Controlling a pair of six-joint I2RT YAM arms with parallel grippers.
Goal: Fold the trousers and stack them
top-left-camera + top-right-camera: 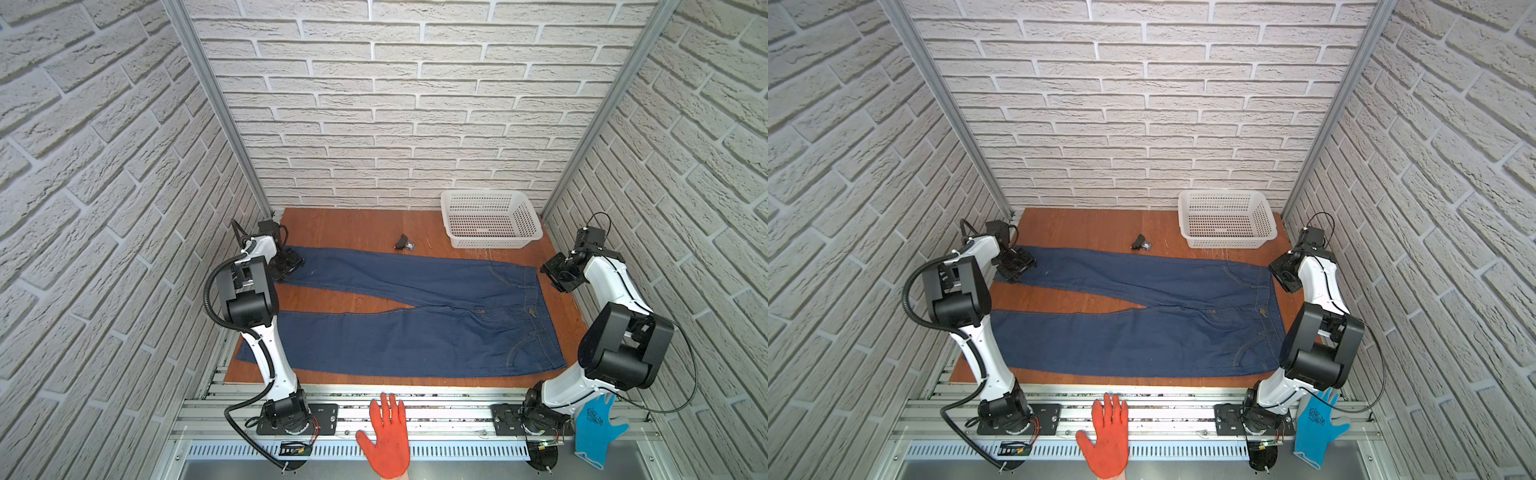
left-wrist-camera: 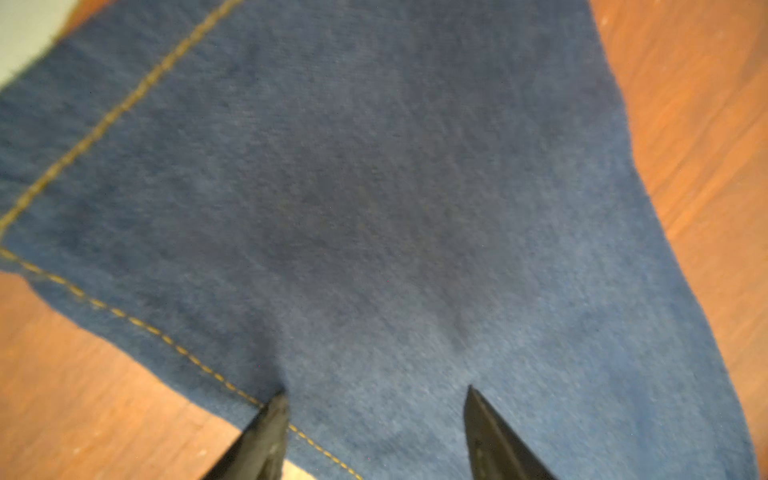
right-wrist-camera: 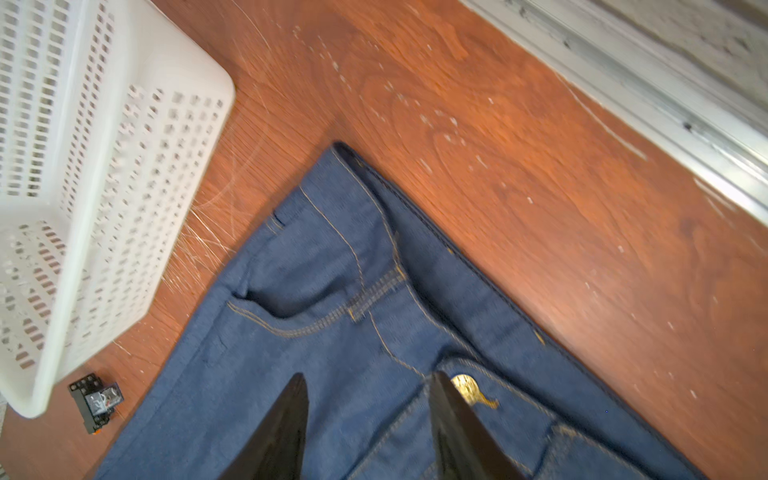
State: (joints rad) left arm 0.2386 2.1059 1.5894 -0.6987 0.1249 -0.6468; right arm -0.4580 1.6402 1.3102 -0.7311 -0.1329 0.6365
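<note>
The trousers lie flat on the wooden table in both top views, dark blue denim with the waist at the right and both legs spread toward the left. My left gripper hangs open over the far leg's hem, and nothing is held between its fingertips. My right gripper is open above the far end of the waistband, near the brass button. It holds nothing.
A white perforated basket stands at the back right, close to the waistband corner. A small black part lies behind the far leg. An orange-gloved hand rests on the front rail. A teal-blue glove hangs at the right arm's base.
</note>
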